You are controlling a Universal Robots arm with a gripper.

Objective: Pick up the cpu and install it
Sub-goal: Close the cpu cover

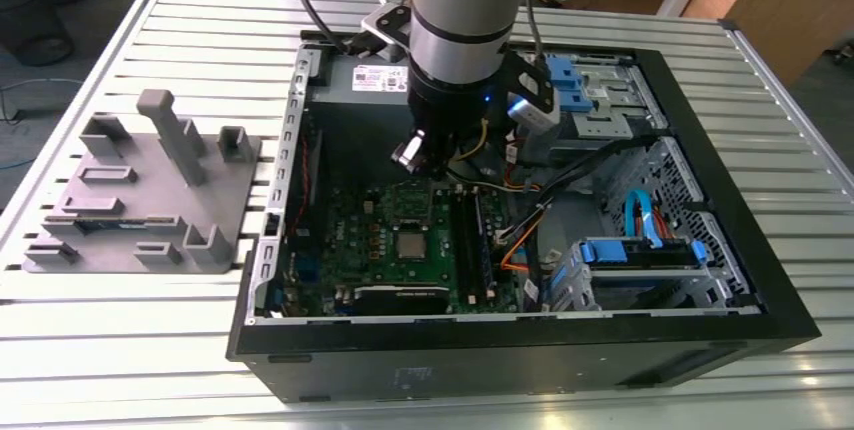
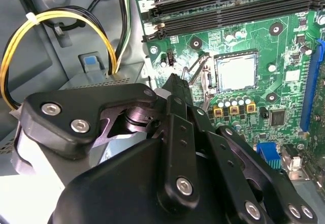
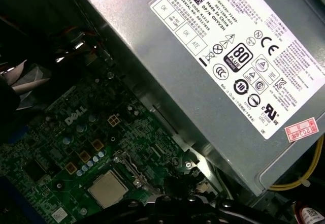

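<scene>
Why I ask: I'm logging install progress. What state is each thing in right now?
Small square silver-topped cpu: lying flat in its socket on the green motherboard, not held.
Black gripper: hanging over the open case, apart from the cpu.
Black computer case: lying on its side, side panel off.
Grey plastic tray: resting on the slatted metal table, beside the case.

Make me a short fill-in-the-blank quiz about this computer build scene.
1. The cpu sits in its socket on the green ____.
2. The gripper hangs inside the open computer case, near a cable loop coloured ____.
3. The grey tray lies at the exterior view's ____ of the case.
Missing words: motherboard; yellow; left.
</scene>
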